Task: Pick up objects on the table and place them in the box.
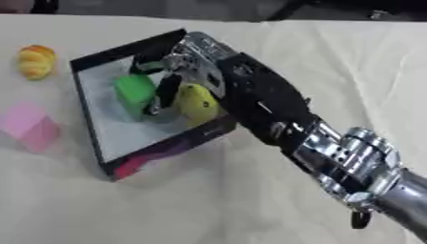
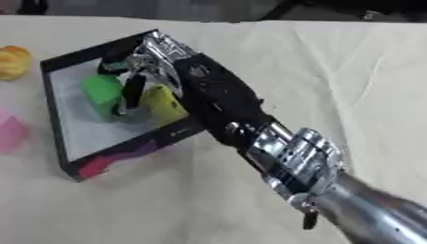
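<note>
Fingers of the right hand [image 1: 200, 62] hang curled over the box [image 1: 100, 124], holding nothing I can make out; green block [image 1: 133, 93] and yellow piece [image 1: 198, 102] lie inside. Pink block [image 1: 29, 126] and orange-yellow toy [image 1: 36, 61] sit outside on the table [image 1: 250, 205].

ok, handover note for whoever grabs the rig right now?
Right hand: reaching into the box, fingers down between the green block and the yellow piece; can't tell if it grips either.
Left hand: not in view.
Done: green block and yellow piece are in the box.
Left: the croissant and pink block, both on the table left of the box.
</note>
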You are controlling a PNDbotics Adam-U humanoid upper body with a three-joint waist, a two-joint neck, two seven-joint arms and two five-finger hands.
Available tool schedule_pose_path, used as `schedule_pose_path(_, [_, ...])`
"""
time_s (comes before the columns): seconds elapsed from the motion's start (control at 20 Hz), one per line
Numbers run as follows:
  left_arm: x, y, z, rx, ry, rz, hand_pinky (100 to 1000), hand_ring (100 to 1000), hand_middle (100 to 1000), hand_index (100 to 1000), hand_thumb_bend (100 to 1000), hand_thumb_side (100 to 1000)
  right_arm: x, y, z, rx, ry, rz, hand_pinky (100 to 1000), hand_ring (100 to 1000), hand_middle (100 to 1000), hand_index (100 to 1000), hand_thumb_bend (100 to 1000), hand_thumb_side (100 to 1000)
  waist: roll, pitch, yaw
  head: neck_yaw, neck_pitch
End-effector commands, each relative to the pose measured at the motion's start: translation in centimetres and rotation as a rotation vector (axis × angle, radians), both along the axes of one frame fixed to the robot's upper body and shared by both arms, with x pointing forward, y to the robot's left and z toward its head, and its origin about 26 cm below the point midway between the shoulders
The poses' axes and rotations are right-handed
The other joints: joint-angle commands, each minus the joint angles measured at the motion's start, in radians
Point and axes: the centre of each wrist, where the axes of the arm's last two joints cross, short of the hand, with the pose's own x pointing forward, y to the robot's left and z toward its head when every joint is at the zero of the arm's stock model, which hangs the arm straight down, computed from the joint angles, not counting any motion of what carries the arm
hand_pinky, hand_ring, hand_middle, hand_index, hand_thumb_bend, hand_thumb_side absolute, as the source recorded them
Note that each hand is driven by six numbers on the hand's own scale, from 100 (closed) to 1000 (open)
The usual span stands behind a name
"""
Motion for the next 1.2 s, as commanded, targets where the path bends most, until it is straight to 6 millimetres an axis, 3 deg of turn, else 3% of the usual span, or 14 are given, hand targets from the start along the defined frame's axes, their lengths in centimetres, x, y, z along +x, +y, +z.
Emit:
schedule_pose_path(0.05, [-0.3, 0.2, 1.0, 0.03, -0.027, -0.001, 821, 757, 751, 827, 148, 875, 0.0, -0.5, 2.7, 0.001, -0.113, -0.01, 997, 911, 846, 954, 410, 723, -0.006, -0.02, 0.002, 0.005, -0.008])
schedule_pose_path(0.55, [-0.5, 0.3, 0.7, 0.043, -0.005, -0.005, 821, 757, 752, 828, 148, 876, 0.3, -2.4, 6.2, 0.064, -0.206, -0.071, 995, 901, 851, 975, 400, 710, -0.006, -0.038, -0.01, 0.016, 0.004])
schedule_pose_path(0.65, [-0.5, 0.4, 0.6, 0.045, 0.0, 0.002, 821, 757, 752, 828, 148, 876, 0.3, -3.3, 7.3, 0.081, -0.216, -0.078, 990, 898, 847, 974, 398, 679, -0.007, -0.044, -0.017, 0.021, 0.009])
schedule_pose_path(0.8, [-0.7, 0.7, 0.4, 0.048, 0.009, 0.015, 822, 757, 752, 827, 148, 877, 0.1, -5.5, 9.2, 0.118, -0.232, -0.098, 945, 879, 797, 959, 305, 460, -0.009, -0.053, -0.037, 0.036, 0.017])
schedule_pose_path(0.9, [-0.7, 0.8, 0.3, 0.051, 0.014, 0.02, 822, 757, 752, 827, 149, 878, -0.4, -7.1, 10.3, 0.146, -0.214, -0.093, 932, 881, 797, 961, 233, 405, -0.011, -0.057, -0.049, 0.046, 0.019])
schedule_pose_path(1.2, [-0.7, 0.9, 0.0, 0.059, 0.027, 0.024, 821, 757, 752, 826, 147, 879, -4.1, -10.2, 13.5, 0.19, -0.193, -0.031, 921, 885, 811, 955, 197, 370, -0.011, -0.061, -0.073, 0.064, 0.02])
